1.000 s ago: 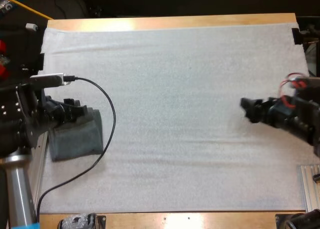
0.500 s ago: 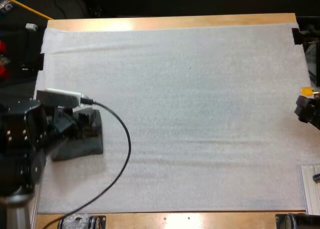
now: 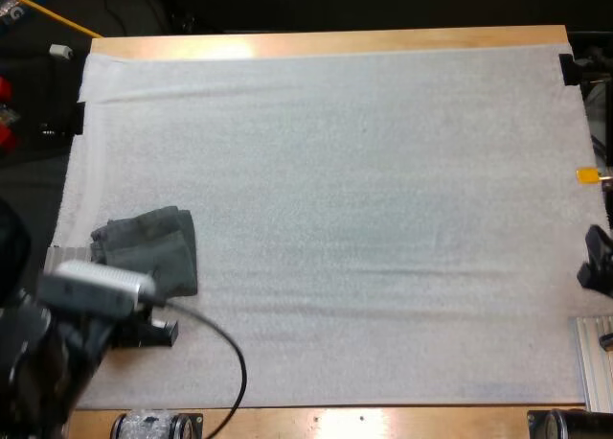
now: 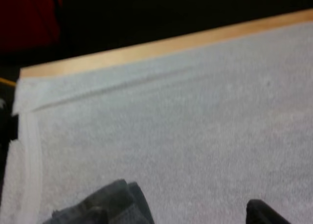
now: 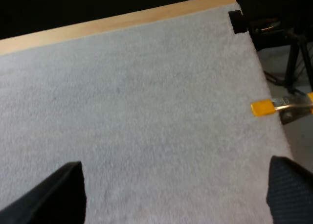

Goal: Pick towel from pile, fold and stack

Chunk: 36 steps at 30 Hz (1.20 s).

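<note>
Towel (image 3: 150,252) first: dark grey-green, folded, lying flat on the white mat (image 3: 364,171). It's over on the mat's left side, close to the left edge and nearer the front than the far side. Far-left corner looks a bit rumpled; the layers don't line up perfectly there.

L gripper (image 3: 158,331) hangs just on the near side of the towel, btwn it and the near edge of the wooden table (image 3: 335,422). It's well above the towel, w/ no contact that I can see. On the L wrist cam, one black finger (image 4: 261,215) shows well off to the side of the towel's rumpled edge w/ mat btwn them. So the fingers are apart, holding nothing.

R gripper (image 3: 596,262) is way over at the mat's right edge, well apart from the towel. On the R wrist cam, both fingers (image 5: 63,192) are spread wide w/ mat showing btwn them, gripping nothing.

Middle of the mat lies flat, w/ a faint crease running across it approx. level w/ the towel.
</note>
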### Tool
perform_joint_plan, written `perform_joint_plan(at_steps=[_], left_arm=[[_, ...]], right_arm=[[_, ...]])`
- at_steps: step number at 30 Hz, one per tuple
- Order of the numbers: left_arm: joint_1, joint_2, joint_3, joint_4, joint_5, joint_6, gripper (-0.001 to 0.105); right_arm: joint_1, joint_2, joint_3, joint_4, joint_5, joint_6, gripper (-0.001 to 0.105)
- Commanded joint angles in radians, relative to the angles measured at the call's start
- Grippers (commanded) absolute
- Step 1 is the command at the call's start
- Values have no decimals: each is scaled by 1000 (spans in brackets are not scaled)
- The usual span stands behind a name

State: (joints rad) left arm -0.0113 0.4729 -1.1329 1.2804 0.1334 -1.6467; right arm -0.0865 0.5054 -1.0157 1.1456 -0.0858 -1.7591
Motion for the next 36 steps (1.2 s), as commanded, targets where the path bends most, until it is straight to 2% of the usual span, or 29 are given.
perform_joint_plan(at_steps=[1, 14, 28, 31, 36], left_arm=[[-4, -30, -4, 12, -9, -1, 56], [-4, -276, -4, 227, -9, 36, 56], [-4, -631, -10, 290, -11, 52, 56], [9, -622, -36, 290, -6, 51, 56], [11, -626, -26, 290, 0, 52, 56]], right_arm=[[-5, -25, -5, 24, 0, -24, 74], [-5, -232, -5, 104, 0, -25, 74], [-5, -484, -7, 118, -8, -14, 74], [-5, -545, -7, 126, -8, -14, 74], [-2, -562, -20, 214, -17, -22, 74]])
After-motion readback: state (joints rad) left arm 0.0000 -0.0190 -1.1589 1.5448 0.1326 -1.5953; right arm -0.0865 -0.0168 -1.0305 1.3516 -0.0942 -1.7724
